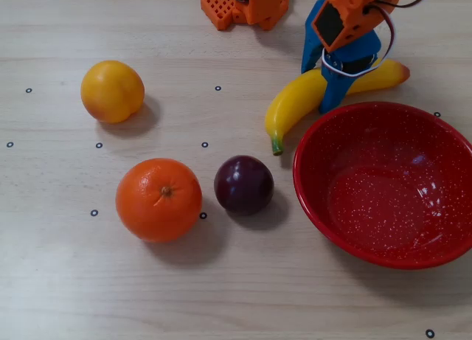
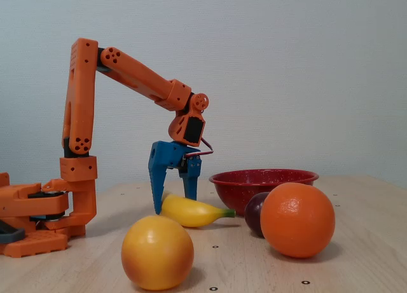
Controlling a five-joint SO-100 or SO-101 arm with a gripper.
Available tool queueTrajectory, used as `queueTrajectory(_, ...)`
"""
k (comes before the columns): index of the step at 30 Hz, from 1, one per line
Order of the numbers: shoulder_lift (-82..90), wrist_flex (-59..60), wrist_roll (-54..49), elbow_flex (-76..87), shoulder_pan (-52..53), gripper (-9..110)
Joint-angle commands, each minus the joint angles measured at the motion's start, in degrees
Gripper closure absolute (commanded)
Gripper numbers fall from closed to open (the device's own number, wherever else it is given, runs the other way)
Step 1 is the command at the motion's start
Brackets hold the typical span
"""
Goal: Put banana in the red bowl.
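red bowl (image 1: 383,185) cut off right, pincer (image 1: 324,78) covers banana (image 1: 295,104) middle

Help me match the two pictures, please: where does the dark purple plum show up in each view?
Overhead view: the plum lies near the centre, between the orange on its left and the red bowl on its right.
Fixed view: the plum peeks out at right of centre, mostly hidden behind the orange, in front of the red bowl.
Shared landmark: the orange.
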Motion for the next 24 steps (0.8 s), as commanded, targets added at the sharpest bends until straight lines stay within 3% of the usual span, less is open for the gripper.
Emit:
queueTrajectory(1, -0.3, -1.2, 0.0, 1.8, 1.3, 81)
queueTrajectory(16, -2.8, -2.0, -0.6, 2.2, 1.5, 94)
queueTrajectory(19, -3.3, -3.3, -2.5, 2.2, 1.8, 101)
queueTrajectory(24, -3.8, -5.4, -3.1, 3.3, 3.1, 101)
